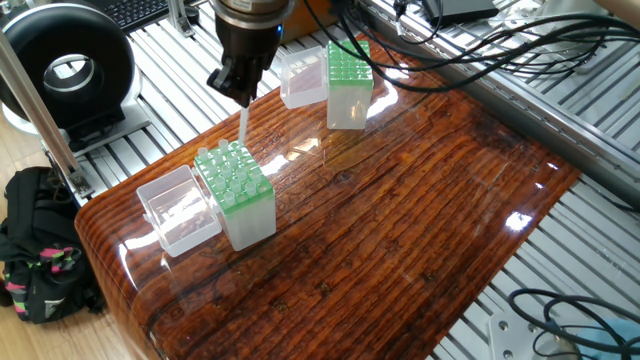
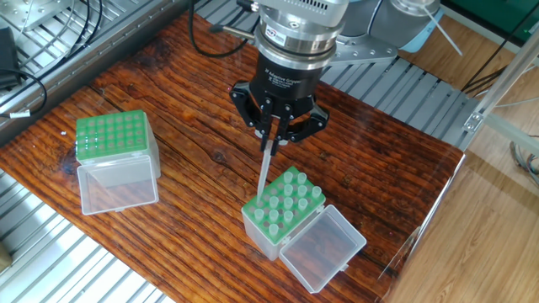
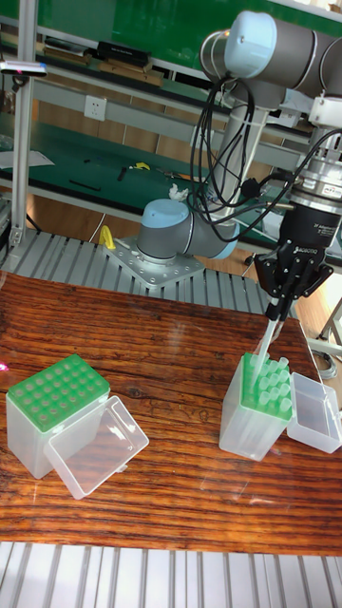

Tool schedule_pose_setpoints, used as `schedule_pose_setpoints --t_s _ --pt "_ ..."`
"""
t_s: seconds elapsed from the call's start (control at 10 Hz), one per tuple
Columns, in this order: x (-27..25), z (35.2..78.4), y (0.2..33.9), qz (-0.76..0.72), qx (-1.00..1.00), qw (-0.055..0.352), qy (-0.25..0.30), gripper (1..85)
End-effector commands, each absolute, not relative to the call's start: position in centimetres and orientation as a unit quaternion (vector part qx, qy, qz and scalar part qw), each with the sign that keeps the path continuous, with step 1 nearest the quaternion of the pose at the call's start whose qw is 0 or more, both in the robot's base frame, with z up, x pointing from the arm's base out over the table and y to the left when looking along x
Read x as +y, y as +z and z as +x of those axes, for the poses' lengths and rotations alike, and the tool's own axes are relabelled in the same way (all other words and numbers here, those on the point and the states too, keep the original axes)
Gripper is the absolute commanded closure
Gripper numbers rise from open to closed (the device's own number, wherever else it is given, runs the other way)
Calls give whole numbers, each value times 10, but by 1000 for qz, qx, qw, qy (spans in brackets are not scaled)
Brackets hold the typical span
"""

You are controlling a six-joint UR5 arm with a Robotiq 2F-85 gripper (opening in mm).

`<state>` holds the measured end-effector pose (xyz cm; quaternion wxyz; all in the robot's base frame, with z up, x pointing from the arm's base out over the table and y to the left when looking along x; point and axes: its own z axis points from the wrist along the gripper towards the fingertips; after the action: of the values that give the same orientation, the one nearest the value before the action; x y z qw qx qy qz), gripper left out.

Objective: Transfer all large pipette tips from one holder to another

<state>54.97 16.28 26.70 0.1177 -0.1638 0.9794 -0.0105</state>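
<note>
Claw (image 2: 274,143) clamped on 1 large pipette tip (image 2: 264,171), which hangs at a slant from its fingers, point just above the partly filled holder (image 2: 282,204) below; empty holder (image 2: 109,137) sits well off sideways.

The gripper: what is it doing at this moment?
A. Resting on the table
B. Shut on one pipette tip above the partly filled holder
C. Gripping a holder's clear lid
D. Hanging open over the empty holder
B: the gripper is pinched shut on a single pipette tip that hangs down over the holder with tips in it.
</note>
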Motion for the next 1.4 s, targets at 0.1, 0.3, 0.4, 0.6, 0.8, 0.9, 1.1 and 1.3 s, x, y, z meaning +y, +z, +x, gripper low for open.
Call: schedule_pose_setpoints --t_s 0.1,0.3,0.4,0.6,0.8,0.9,1.1,1.3 --pt "166 553 267 -168 979 115 -2 847" --pt "166 552 266 -171 979 111 -1 847" --pt "165 553 265 -172 979 110 -3 847" --pt "164 551 265 -178 979 102 -3 847" --pt "162 547 263 -186 979 84 -5 847" --pt "162 547 261 -189 979 79 -5 847" --pt "164 549 261 -194 978 78 -4 840" --pt "166 553 261 -206 975 80 -1 780"
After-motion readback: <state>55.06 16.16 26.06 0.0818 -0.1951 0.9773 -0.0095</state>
